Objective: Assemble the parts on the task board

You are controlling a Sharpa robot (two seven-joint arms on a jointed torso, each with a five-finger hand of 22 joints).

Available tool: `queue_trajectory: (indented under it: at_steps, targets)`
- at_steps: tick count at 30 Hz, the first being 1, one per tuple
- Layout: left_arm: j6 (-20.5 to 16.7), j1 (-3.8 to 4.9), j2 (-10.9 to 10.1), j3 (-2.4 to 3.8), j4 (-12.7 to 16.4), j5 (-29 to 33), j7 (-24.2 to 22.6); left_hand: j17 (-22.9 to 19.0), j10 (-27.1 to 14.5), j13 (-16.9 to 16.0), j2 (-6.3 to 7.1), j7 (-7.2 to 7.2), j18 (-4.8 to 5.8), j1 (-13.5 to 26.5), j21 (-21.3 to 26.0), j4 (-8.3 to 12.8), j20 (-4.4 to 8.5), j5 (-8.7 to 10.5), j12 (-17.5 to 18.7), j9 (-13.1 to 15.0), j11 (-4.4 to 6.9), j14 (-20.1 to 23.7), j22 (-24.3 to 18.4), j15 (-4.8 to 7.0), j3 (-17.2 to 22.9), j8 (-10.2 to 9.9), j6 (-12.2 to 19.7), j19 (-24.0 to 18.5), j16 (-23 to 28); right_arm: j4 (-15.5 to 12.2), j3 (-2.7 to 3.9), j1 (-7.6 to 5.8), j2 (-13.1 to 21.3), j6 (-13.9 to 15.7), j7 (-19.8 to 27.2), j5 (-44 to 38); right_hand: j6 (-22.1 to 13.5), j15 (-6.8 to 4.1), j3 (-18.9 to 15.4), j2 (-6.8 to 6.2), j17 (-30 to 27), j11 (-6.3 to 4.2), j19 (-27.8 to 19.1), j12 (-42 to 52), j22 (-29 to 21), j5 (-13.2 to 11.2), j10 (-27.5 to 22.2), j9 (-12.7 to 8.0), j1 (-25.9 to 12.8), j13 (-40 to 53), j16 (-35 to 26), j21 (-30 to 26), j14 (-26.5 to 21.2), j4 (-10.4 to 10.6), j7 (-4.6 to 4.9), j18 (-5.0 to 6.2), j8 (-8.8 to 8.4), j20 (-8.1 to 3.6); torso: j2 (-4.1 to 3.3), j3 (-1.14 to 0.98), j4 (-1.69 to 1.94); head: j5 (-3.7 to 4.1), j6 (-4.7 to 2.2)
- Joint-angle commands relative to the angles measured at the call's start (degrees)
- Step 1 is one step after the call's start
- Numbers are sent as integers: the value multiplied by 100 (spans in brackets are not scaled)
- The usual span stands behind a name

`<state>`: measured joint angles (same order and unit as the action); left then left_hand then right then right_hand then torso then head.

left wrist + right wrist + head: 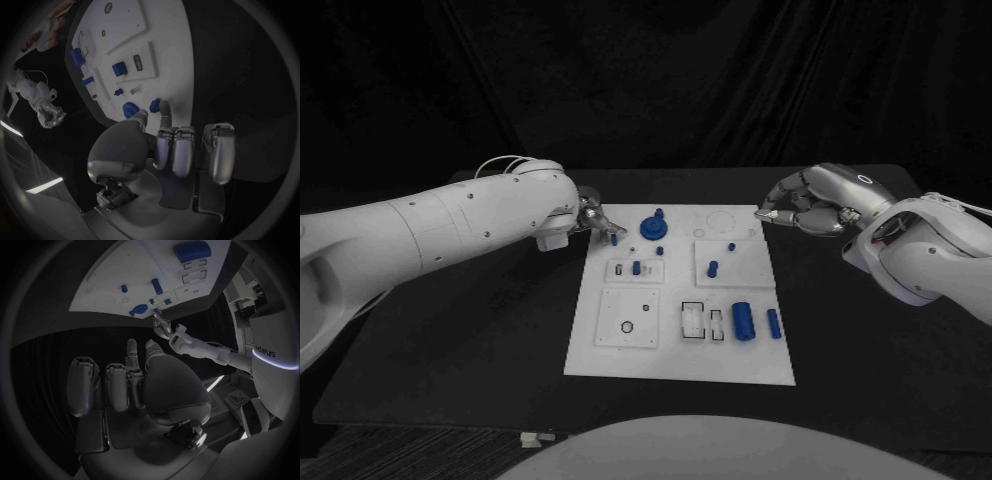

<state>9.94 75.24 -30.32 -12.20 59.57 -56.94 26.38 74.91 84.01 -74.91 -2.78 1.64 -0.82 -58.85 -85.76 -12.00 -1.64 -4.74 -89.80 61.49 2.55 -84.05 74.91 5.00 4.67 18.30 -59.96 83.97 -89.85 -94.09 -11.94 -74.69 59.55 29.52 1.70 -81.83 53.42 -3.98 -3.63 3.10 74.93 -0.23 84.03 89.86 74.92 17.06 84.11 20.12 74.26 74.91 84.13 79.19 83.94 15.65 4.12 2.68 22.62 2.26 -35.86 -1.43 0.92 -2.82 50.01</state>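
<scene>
Left robot hand sits at the far left corner of the task board, thumb and one finger open around a small blue peg at the board's edge; I read this as not yet a hold, though the gap is tiny in the head view. The left wrist view shows the fingertip touching that peg, just beside the round blue knob. Right robot hand hovers off the far right corner, fingers curled in, holding nothing I can see.

Handling judgement: the parts look like rigid, light plastic, smooth and likely slippery. I'd take the peg by its sides near the top and keep it upright. The larger blue cylinder lies near the board's right edge; I'd grip it across its middle.
</scene>
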Motion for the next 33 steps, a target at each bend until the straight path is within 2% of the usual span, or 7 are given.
queue_trajectory:
  at_steps: [1, 10, 14, 21, 28, 31, 33]
  targets:
    - [132, -14, 20, 5, 0, 8, -45, 1509, 599, -1509, -9, -6, -67, -79, 36, 46, -24, -67, -20, 19, -50, -595, 1203, -44, -7, 12, 53, 211, -15, -8, 4, 13, 2, -32, -103, -12, -29, -7, -14, -6, 190, -3, 147, 14, 1149, 20, 589, -11, 45, 1509, -33, -27, 366, 16, 1, 2, -26, -2, 1, 1, 1, -1, -1]
    - [175, -30, 29, 5, -8, 8, -57, 1509, 599, -1509, -42, 2, -70, -184, 48, 113, -41, -327, -20, 59, -60, -595, 1206, -57, 11, 11, 99, 202, -15, -10, 4, 14, 8, -38, -111, -12, -29, -7, -14, -6, 190, -3, 147, 14, 1149, 20, 589, -11, 45, 1509, -33, -27, 366, 16, 1, 2, -26, -2, 0, -1, 3, 9, -1]
    - [182, -34, 33, 5, -13, 8, -73, 1509, 599, -1509, -55, -1, -70, -247, 53, 160, -45, -513, -20, 75, -59, -595, 1209, -59, 35, 5, 119, 199, -15, -7, 4, 14, 7, -41, -113, -12, -29, -7, -14, -6, 190, -3, 147, 14, 1149, 20, 589, -11, 45, 1509, -33, -27, 366, 16, 1, 2, -26, -2, 0, 0, -1, 7, -1]
    - [189, -36, 39, 5, -15, 8, -95, 1509, 599, -1509, -63, -10, -74, -394, 69, 285, -45, -960, -20, 88, -54, -595, 1214, -56, 137, -25, 162, 190, -15, 3, 4, 21, 0, -50, -117, -12, -29, -7, -14, -6, 190, -3, 147, 14, 1149, 20, 589, -11, 45, 1509, -33, -27, 366, 16, 1, 2, -26, -2, 1, -2, 0, -2, -1]
    - [180, -38, 38, 5, -18, 8, -121, 1509, 599, -1509, -81, -17, -78, -486, 86, 359, -43, -1057, -20, 82, -48, -595, 1211, -53, 250, -52, 192, 178, -15, 7, 4, 26, 2, -59, -128, -12, -29, -7, -13, -3, 183, -3, 145, 14, 1148, 24, 589, -12, 51, 1509, -36, -31, 364, 15, 1, 3, -29, -1, 0, -3, 2, 2, -1]
    - [164, -38, 37, 5, -20, 8, -148, 1509, 599, -1509, -68, -13, -79, -504, 90, 386, -42, -1188, -20, 77, -51, -595, 1213, -54, 328, -67, 202, 176, -15, 9, 4, 28, 3, -66, -134, -12, -28, -7, -11, 1, 178, -4, 143, 14, 1146, 25, 589, -12, 54, 1509, -39, -37, 364, 15, 1, 4, -30, -1, 1, -2, 3, 3, -1]
    - [156, -38, 37, 5, -21, 8, -165, 1509, 599, -1509, -43, -12, -80, -514, 97, 413, -42, -1380, -20, 73, -52, -595, 1215, -55, 427, -83, 212, 172, -15, 10, 4, 30, 3, -73, -138, -12, -27, -7, -6, 6, 182, -4, 143, 14, 1146, 31, 589, -12, 61, 1509, -37, -38, 364, 13, -1, 4, -31, -1, -1, -2, 2, 4, -1]
